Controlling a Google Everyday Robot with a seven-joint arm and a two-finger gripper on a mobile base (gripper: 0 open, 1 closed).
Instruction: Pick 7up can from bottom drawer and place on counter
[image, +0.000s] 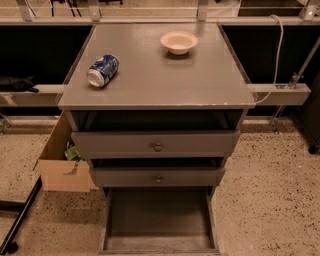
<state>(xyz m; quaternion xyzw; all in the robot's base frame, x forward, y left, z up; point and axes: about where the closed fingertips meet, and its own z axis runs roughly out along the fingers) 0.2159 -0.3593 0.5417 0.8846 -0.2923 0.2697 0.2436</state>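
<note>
With my claw out of view, I cannot tell its state; the bottom drawer (159, 220) stands pulled open for access, no 7up can showing.

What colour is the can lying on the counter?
Blue and white can, seen in the camera view on the counter; the gripper is out of view.

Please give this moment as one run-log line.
pincer: out of view | bottom drawer: open, no can seen | 7up can: not visible | counter: blue-and-white can, bowl

Open bottom drawer (159, 216); pincer out of frame
</note>
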